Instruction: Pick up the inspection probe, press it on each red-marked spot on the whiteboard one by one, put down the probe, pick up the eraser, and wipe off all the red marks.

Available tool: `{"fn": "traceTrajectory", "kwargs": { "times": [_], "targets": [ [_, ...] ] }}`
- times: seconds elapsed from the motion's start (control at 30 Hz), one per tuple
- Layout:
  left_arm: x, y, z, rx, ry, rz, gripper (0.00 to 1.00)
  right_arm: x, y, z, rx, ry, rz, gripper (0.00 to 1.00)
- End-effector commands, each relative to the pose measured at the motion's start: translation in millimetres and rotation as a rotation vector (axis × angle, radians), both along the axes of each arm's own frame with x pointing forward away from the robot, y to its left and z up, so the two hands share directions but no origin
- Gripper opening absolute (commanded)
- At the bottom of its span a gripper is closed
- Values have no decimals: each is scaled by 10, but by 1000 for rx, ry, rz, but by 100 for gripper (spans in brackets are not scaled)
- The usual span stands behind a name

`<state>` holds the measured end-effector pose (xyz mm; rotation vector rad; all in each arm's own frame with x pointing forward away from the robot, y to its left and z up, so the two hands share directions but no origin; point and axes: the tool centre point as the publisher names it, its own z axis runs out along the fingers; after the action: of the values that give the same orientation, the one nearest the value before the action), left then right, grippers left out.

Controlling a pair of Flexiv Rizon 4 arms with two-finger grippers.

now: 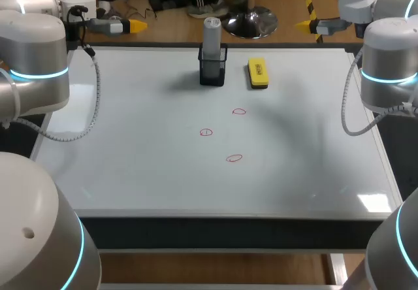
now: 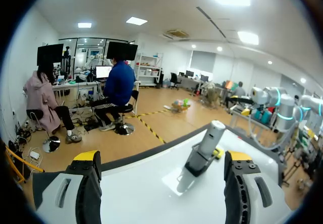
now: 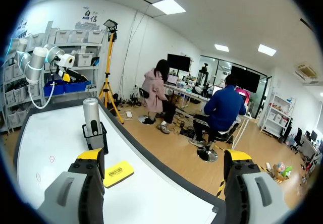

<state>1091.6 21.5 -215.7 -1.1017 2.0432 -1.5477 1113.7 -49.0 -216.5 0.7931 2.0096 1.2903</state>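
Head view: probe [image 1: 211,38] stood upright in its black holder [image 1: 213,69] at the whiteboard's [image 1: 130,159] far edge, long axis vertical, eraser [image 1: 258,72] just beside, red marks [image 1: 239,112] unwiped, so pickup looked not yet begun. Left wrist view: left hand [image 2: 161,183] was released and empty, probe ahead, well apart; next move likely needed a reach to grip its shaft above the holder. Right wrist view: right hand [image 3: 164,183] was released, empty too.

Wood floor [image 2: 171,125] ahead of the left jaws, marked with yellow-black tape [image 2: 149,128]. White wall [image 3: 126,37], shelves [image 3: 81,35] and ceiling light panels [image 3: 169,5] ahead of the right jaws. Desks [image 3: 186,90] with monitors beyond.
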Motion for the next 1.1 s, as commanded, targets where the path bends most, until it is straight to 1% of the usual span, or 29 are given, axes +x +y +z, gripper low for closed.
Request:
{"fn": "traceTrajectory", "kwargs": {
  "times": [0.03,0.1,0.3,0.37,0.5,0.63,0.73,0.9,1.1],
  "targets": [
    [19,-66,-8,-19,-27,-69,100,3,-3,1,-1,1,1,100],
    [30,-123,-1,-37,-44,-127,100,3,-3,1,-1,1,1,100],
    [61,-349,-6,-43,-80,-296,100,3,-3,1,-1,1,1,100],
    [96,-400,-42,-50,-90,-341,100,3,-3,1,-1,1,1,100],
    [105,-605,-71,-63,-109,-430,100,3,-3,1,-1,1,1,100],
    [147,-751,-105,-79,-130,-497,100,3,-3,1,-1,1,1,100],
    [191,-879,-160,-69,-139,-549,100,3,-3,1,-1,1,1,100],
    [274,-1092,-250,-76,-157,-611,100,3,-3,1,-1,1,1,100],
    [372,-1372,-357,-104,-158,-678,100,3,-3,1,-1,1,1,100]
  ]
}}
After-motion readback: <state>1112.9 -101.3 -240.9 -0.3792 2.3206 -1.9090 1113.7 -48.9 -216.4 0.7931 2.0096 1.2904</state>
